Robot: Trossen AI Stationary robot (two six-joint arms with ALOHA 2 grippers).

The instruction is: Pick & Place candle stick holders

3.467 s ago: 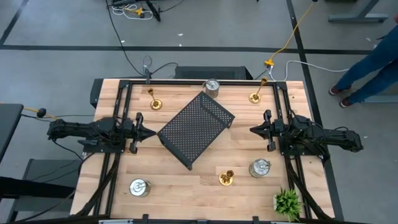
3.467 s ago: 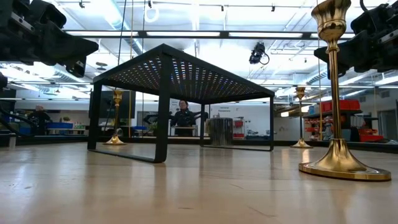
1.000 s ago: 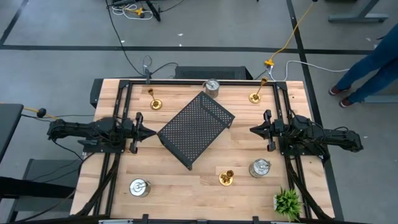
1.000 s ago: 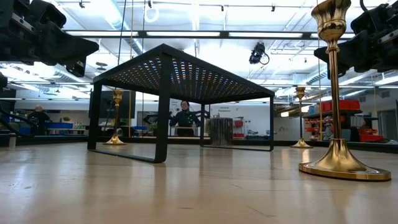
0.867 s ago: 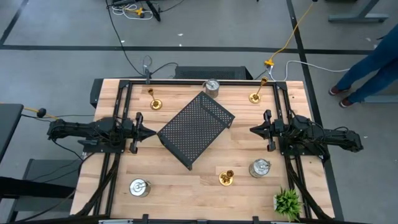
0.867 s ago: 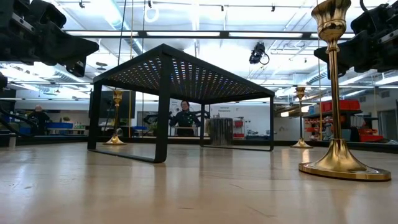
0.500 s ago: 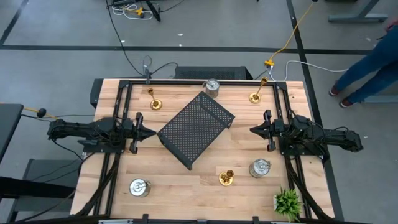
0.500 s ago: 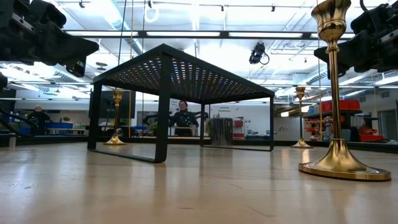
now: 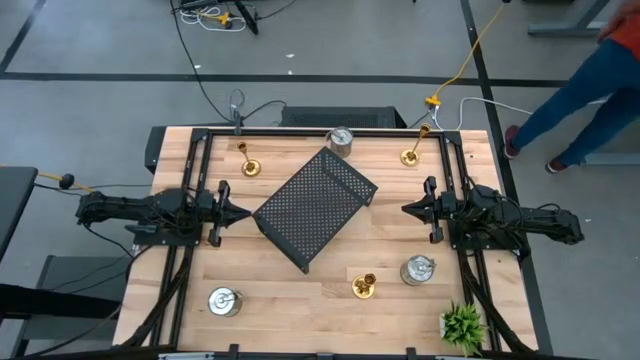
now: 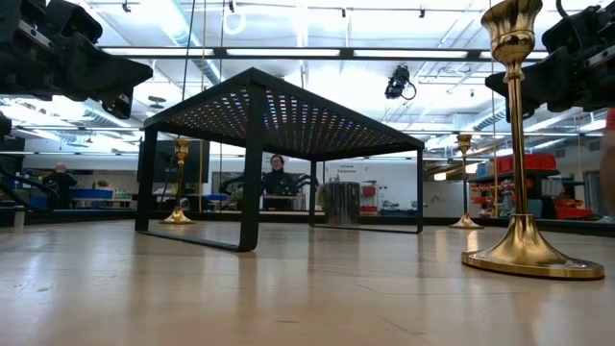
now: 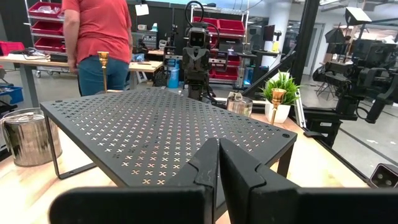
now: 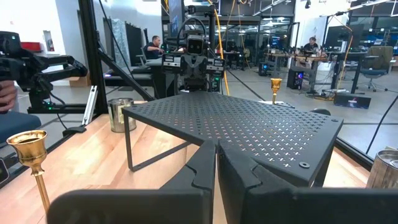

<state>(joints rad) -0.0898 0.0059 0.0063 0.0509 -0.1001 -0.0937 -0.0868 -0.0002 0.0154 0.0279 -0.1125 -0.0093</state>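
Observation:
Three gold candle stick holders stand upright on their round bases: far left (image 9: 249,166), far right (image 9: 411,155) and near the front (image 9: 364,287), the last also close up in the low view (image 10: 514,144). Three squat silver holders stand at the far edge (image 9: 340,139), front right (image 9: 418,269) and front left (image 9: 224,301). My left gripper (image 9: 243,211) (image 11: 219,162) hovers shut at the table's left side and points level at the black tray. My right gripper (image 9: 404,209) (image 12: 216,163) hovers shut at the right side, likewise level, facing the tray.
A big black perforated tray (image 9: 315,208) stands on its legs in the table's middle, turned askew, between the two grippers. A small green plant (image 9: 462,325) sits at the front right corner. A person's legs (image 9: 570,100) show beyond the table's far right corner.
Both arms have kept still, and nothing on the table has moved. The person beyond the far right corner has stepped closer along the floor.

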